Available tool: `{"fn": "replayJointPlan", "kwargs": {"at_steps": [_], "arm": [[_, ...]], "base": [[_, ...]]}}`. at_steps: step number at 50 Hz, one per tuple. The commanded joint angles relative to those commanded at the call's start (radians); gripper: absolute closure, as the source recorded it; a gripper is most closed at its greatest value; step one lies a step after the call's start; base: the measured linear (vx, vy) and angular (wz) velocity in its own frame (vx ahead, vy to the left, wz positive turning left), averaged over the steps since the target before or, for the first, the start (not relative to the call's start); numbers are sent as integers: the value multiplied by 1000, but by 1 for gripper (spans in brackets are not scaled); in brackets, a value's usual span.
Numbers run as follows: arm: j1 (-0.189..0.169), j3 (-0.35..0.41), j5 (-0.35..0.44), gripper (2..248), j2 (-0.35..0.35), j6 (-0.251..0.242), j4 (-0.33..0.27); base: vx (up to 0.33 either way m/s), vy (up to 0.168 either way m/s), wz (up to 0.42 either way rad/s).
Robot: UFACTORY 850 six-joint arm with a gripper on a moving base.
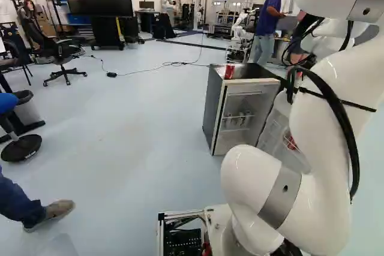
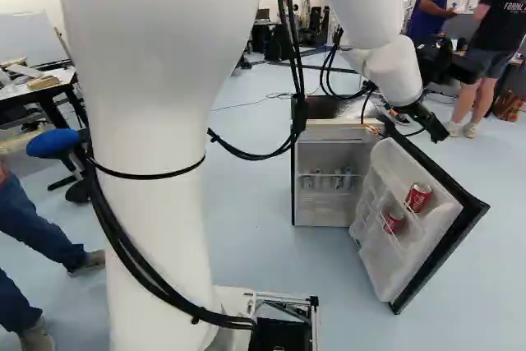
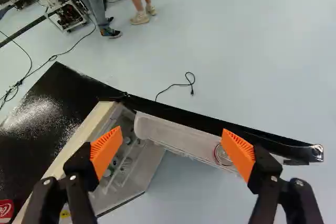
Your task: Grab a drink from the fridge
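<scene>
Orange pads (image 3: 106, 150) stand wide apart; my gripper (image 2: 429, 123) holds nothing, at upper right of the right base view. At right there, the open fridge door (image 2: 421, 240) carries two red cans (image 2: 418, 196). On the fridge (image 1: 212, 109) stands one more red can (image 1: 229, 72), just above centre of the left base view.

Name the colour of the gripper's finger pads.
The pads are orange, seen best in the wrist view.

White script shows on a red can (image 3: 6, 211) atop the fridge (image 3: 52, 98), beside the gripper (image 2: 434, 127); white lettering on a door can (image 2: 418, 197) below it. Wording unclear.
</scene>
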Motion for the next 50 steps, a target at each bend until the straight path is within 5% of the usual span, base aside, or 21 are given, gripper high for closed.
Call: {"fn": "replayJointPlan", "kwargs": {"at_steps": [30, 50], "arm": [[-81, -84, -168, 3, -50, 0, 85], [-130, -151, -184, 3, -103, 0, 87]], "base": [[0, 0, 0], [0, 0, 0]]}}
